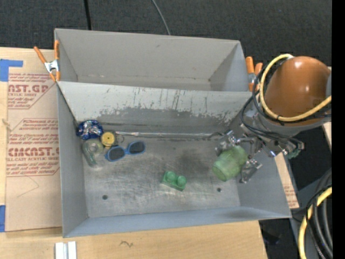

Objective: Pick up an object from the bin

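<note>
Up top and closest to the lens sat the orange dome (296, 88) on the robot's wrist, yellow cable looped round it, hanging over the right rim of the grey bin (135, 196).

Down on the bin floor, things were spread thin. At the left end, hard against the foot of the back wall, a small cluster: a blue crumpled piece (89, 128) at the far left, a yellow disc (107, 139) just beside it, a clear glass (91, 153) lying below those two, and blue sunglasses (125, 150) touching or nearly touching the disc. Out in the middle, well apart from all that, lay a green block (174, 180) on its own.

And over on the right, the action: the gripper (240, 156) was down inside the bin, near the right wall. Its metal fingers (248, 171) stood wide apart with a pale green cup (226, 165) caught between them, tilted on its side. So the gripper had that cup in its grasp, at the right end of the floor; whether the cup was clear of the floor I could not tell.
</note>
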Robot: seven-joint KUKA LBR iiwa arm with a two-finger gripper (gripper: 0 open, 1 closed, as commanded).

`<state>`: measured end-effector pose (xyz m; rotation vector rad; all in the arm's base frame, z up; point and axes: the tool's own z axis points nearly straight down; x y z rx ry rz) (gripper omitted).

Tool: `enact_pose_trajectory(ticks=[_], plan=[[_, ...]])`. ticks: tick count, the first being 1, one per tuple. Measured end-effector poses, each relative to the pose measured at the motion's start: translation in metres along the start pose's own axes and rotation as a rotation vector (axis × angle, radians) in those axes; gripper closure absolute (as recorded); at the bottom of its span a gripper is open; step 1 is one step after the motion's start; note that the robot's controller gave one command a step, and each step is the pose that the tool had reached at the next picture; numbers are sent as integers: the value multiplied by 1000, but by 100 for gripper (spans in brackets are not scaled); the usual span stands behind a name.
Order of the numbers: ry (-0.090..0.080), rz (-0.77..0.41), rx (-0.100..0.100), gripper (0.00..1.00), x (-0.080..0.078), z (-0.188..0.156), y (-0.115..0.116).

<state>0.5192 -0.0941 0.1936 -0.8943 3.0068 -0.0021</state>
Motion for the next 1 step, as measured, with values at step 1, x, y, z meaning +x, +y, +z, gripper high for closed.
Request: enact_pose_trajectory(ticks=[1], plan=[[-2, -19, 3, 100, 8, -50, -14]])
